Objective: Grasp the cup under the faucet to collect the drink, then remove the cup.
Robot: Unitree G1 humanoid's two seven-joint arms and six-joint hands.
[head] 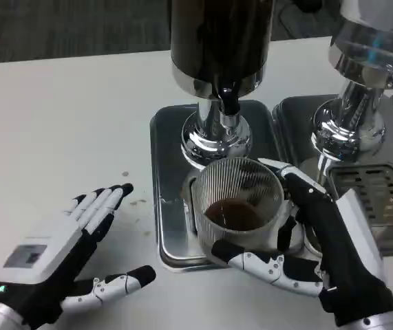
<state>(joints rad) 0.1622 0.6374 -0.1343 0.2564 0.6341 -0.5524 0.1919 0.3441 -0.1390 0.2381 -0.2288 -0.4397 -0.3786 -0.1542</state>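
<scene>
A clear ribbed cup is held up above the steel drip tray, just in front of the black faucet of the dark drink dispenser. A little dark drink lies in its bottom. My right hand wraps around the cup from the right, thumb along its front and fingers behind its right side. My left hand hovers just above the white table at the lower left, fingers spread and holding nothing, well apart from the tray.
A second dispenser with a clear tank stands at the right on its own tray with a slotted grate. A few dark drops mark the table left of the tray.
</scene>
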